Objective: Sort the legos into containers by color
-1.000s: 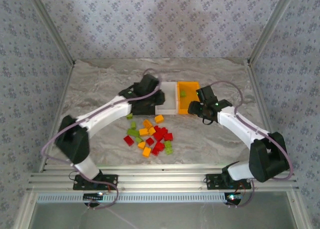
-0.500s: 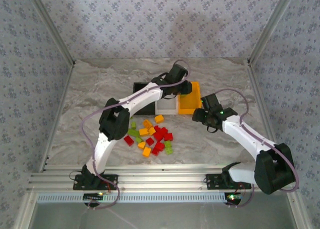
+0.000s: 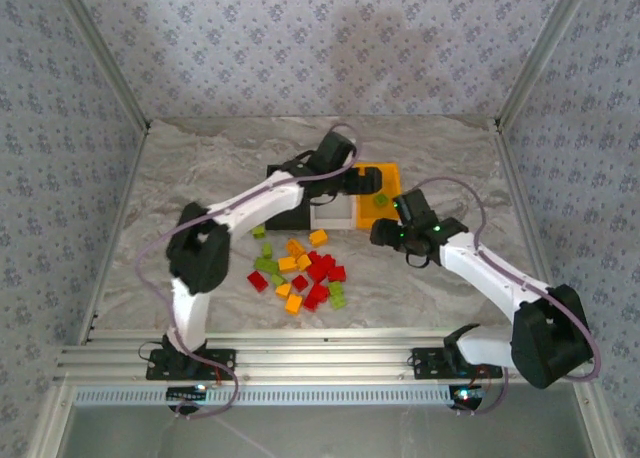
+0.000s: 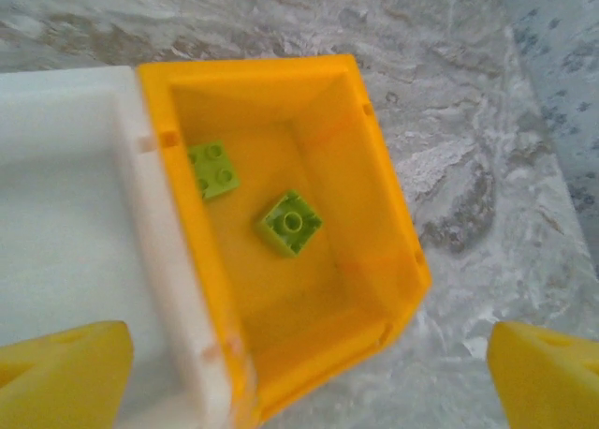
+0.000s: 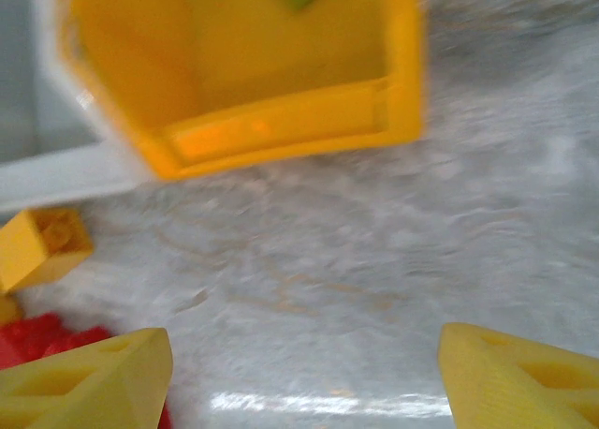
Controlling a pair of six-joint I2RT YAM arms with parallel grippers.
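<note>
Quick update from the remote desk. The left gripper (image 4: 304, 380) had swung over from the black-bin end of the row a second earlier. It was now hanging above the orange bin (image 4: 393, 251), jaws spread wide with nothing between them.

Down its wrist cam I counted two greens inside. One green brick (image 4: 213, 170) lay flat against the wall shared with the white bin (image 4: 65, 214), and a second green brick (image 4: 290, 223) sat skewed near the middle of the floor. A second before, the overhead cam only showed me one green in there, so I read this as a fresh drop — green count up by one.

The right gripper (image 5: 309, 382) had backed off the orange bin's near wall and drifted toward the pile (image 3: 305, 273). It was open less wide and also carrying nothing. Its cam caught a yellow brick (image 5: 42, 246) near the white bin's front wall and some red bricks (image 5: 37, 340) at the lower left.

Where that left the job, as far as I could judge: greens were going into orange, and the part of the white bin I could see was bare. The black bin (image 3: 292, 218) sat mostly under the left arm, so I couldn't tell what it held.

Most of the reds, yellows and a few greens were still loose on the table (image 3: 200, 178) in front of the bins — early days. Both arms were free for the next pick, and the right one was nearer the pile.
</note>
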